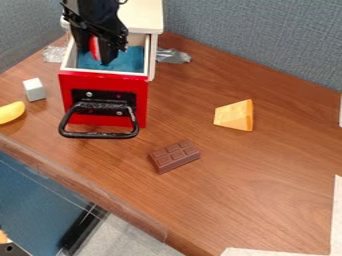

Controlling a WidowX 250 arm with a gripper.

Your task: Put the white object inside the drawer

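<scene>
The black gripper (95, 49) hangs down into the open drawer at the upper left, shut on a red object with a white edge (94, 48). The drawer (103, 80) has a red front, a black handle and pale walls, with blue material (133, 60) on its inside floor. A small white block (34, 89) sits on the table, left of the drawer and apart from it. The lower part of the held object is partly hidden by the gripper.
A yellow banana (11, 112) lies at the left edge. On the wooden table (267, 165) are a chocolate bar (175, 156) and a cheese wedge (235, 115), both right of the drawer. Grey partition walls (254, 40) stand behind.
</scene>
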